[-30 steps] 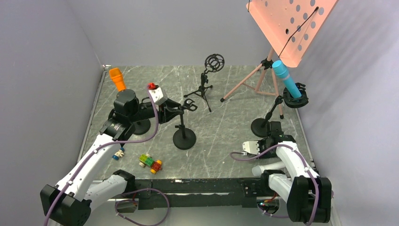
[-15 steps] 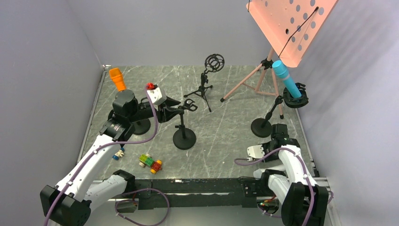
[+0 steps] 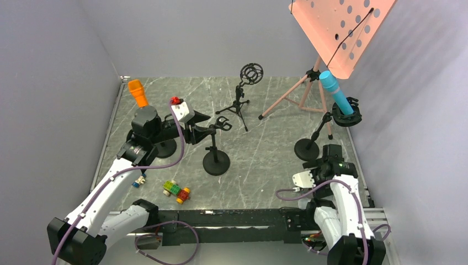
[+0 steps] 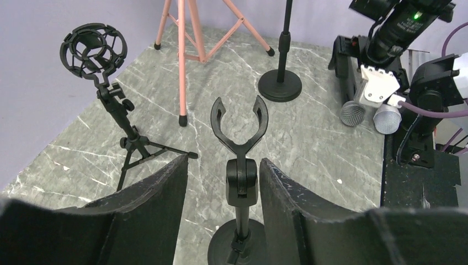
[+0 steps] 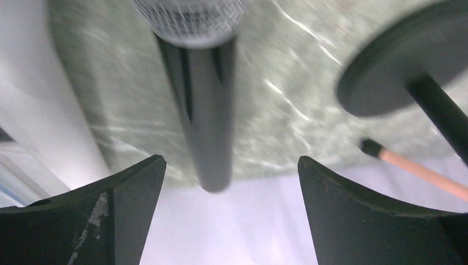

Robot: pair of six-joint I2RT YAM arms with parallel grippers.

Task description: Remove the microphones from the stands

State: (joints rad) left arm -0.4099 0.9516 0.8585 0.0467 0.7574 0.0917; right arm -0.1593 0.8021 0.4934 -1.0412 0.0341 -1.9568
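At the near right of the counter, the right end effector is spread wide. The black microphone lies lengthwise in the gap between its fingers and touches neither. The microphone's silver mesh head points away from the wrist, and the wrist view is too blurred to show whether it rests on the stone. A round black stand base sits just beyond it to the right.

Towards the near left, a few toy bricks lie loose on the counter.

Further in, left of centre, the left end effector is partly parted. Its fingers flank the neck of the clip stand, and the right-hand one is touching or nearly touching it. The forked clip on top stands upright and holds nothing.

Behind the left arm an orange microphone stands tilted. On the right side a blue microphone sits tilted in a ring holder on its own stand. At the back are a small tripod with a round shock mount and a pink music stand.
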